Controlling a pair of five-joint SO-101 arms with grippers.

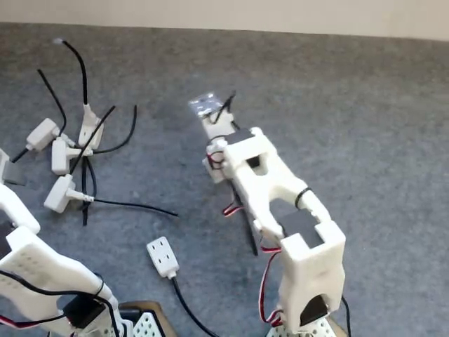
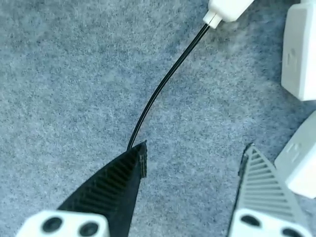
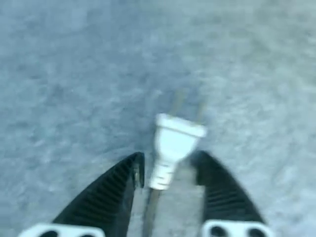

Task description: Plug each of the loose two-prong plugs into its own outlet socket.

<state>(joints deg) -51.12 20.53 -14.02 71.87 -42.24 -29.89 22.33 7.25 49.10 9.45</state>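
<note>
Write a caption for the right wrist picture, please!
White two-prong plug at the right gripper, with grey carpet behind.

A grey, short-piled carpet (image 1: 365,112) covers the working surface, its nap mottled lighter and darker (the fibres show plainly close up in the left wrist view). Along its far edge runs a plain, pale beige band (image 1: 280,12).

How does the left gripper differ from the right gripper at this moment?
The left gripper has one black and one pale finger; the right gripper has two dark ones. Between the left gripper's fingers lies bare carpet; between the right gripper's sits a white two-prong plug. The left stands part open above the grey carpet; the right is closing, down at the carpet.
</note>
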